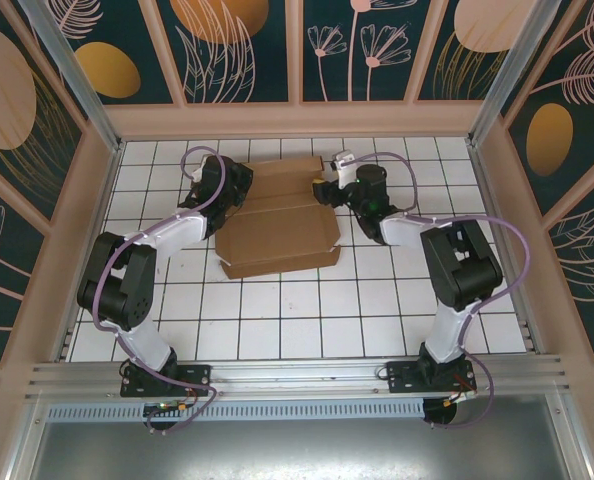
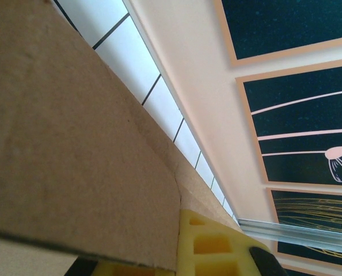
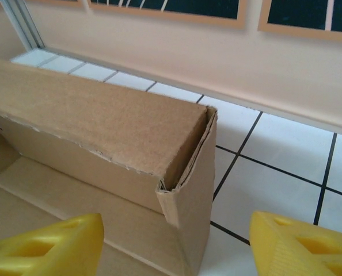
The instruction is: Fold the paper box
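The paper box [image 1: 277, 235] lies on the tiled bench [image 1: 307, 310] toward its far side, roughly midway between left and right, with an arm at each of its side edges. Its near panel is flat, while the far part is already raised into a wall. The left pincer [image 1: 220, 195] is closed at the box's left edge. In the left wrist view a cardboard flap runs right up against a yellow finger [image 2: 208, 247], so it appears to be pinching that flap and holding it up. The right pincer [image 1: 325, 190] stands open at the box's far right corner. From its wrist, one yellow fingertip [image 3: 44, 247] sits over the box floor and the other over bare tile, with the folded-over wall and its upright end tab between them, untouched. The step in hand looks like forming the far wall and locking its right end. The next move probably calls for the right pincer to close on that corner or press the tab inward while the left side keeps its flap steady.
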